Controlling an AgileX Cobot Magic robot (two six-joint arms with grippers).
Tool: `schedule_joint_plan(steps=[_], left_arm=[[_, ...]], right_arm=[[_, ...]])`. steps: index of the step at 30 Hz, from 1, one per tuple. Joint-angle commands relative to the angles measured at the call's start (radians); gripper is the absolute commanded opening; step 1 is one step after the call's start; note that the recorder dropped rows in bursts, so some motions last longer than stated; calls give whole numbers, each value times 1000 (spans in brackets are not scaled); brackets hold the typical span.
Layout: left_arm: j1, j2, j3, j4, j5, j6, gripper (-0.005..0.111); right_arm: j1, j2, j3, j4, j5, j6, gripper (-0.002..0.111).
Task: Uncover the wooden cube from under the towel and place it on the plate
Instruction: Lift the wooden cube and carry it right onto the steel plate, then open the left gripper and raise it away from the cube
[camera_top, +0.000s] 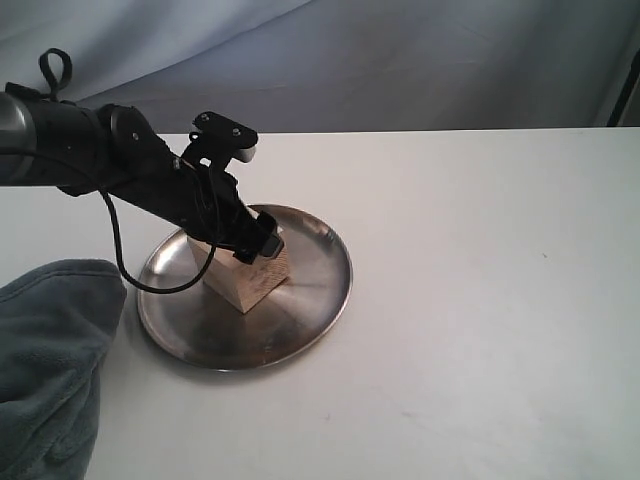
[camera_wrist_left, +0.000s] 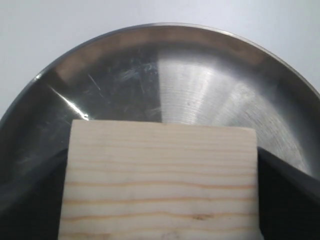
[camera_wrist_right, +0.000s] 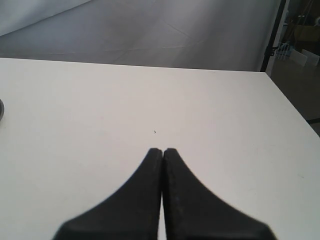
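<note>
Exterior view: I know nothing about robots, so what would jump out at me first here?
The black left gripper clamps a pale wooden cube that rests on a shiny round steel plate, left of the middle of the white table. A plush blue-grey towel lies bunched at the near left edge, just beside the plate and off the cube.

No lettering, label, brand, number or sign can be read in any view; the wooden cube (camera_wrist_left: 160, 180) shows only grain lines; the plate (camera_wrist_left: 200, 85) shows only scratches and brushed reflections; the towel (camera_top: 50, 360) is plain fuzzy cloth.
</note>
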Motion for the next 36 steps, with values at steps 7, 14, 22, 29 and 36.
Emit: schedule_joint_plan(steps=[7,14,22,29,36], left_arm=[[-3,-1,-4,-9,-29,6,4],[-3,-1,-4,73,1,6,92],[-3,-87,-7,73,45,6,104],[-3,-285,-7,73,151,-4,104],[-3,-441,-7,73,171,-26,104]], right_arm=[[0,-6,4,4,-14,-8,0],[0,-6,4,4,-14,-8,0],[0,-6,4,4,-14,-8,0],[0,-6,4,4,-14,-8,0],[0,-6,4,4,-14,-8,0]])
